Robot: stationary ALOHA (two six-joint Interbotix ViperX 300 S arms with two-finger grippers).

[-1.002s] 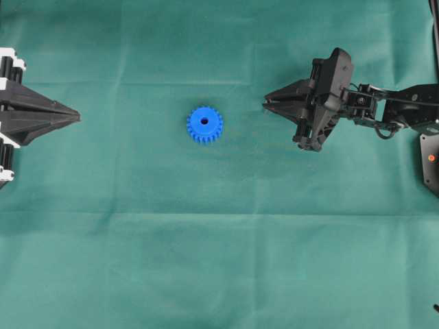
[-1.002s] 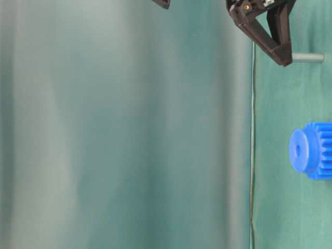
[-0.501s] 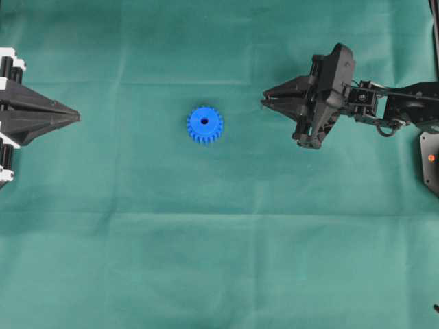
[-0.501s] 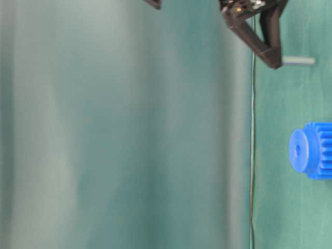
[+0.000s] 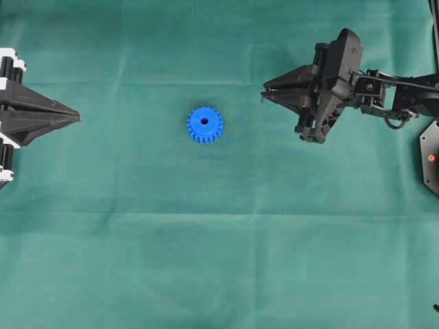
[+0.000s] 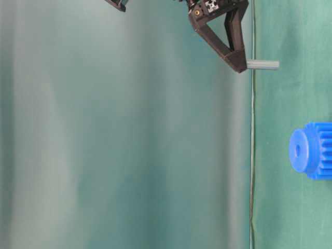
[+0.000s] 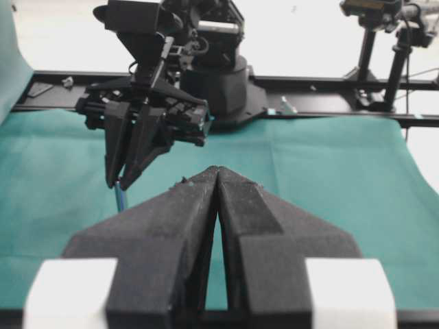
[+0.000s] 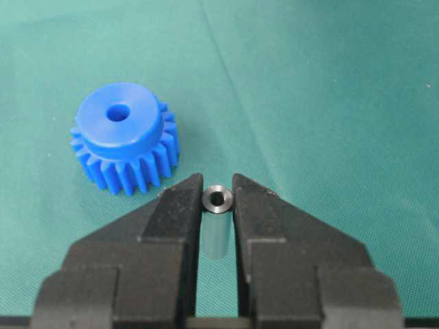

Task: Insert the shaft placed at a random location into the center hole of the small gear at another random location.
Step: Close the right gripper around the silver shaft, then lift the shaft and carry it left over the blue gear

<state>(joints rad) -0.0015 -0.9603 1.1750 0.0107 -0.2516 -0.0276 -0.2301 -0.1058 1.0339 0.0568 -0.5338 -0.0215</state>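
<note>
The small gear [image 5: 204, 125] is bright blue and lies flat on the green cloth, its center hole [image 5: 204, 121] facing up. My right gripper [image 5: 263, 97] hovers to the right of it, shut on the shaft [image 8: 217, 199], a short grey metal pin held upright between the fingertips. In the table-level view the shaft [image 6: 262, 65] sticks out of the right gripper [image 6: 239, 66] toward the cloth, off to one side of the gear [image 6: 311, 150]. The right wrist view shows the gear [image 8: 123, 140] and its hole [image 8: 118, 112] ahead and to the left. My left gripper [image 5: 77, 118] rests shut at the left edge.
Green cloth [image 5: 219, 260] covers the whole table. In the left wrist view the left gripper [image 7: 217, 171] faces the right gripper [image 7: 118, 181], with black arm bases and camera stands behind it. A black mount [image 5: 431, 157] sits at the right edge.
My right gripper has risen from the cloth with the shaft in it and shifted slightly toward the far side. The gear and the left gripper have not moved.
</note>
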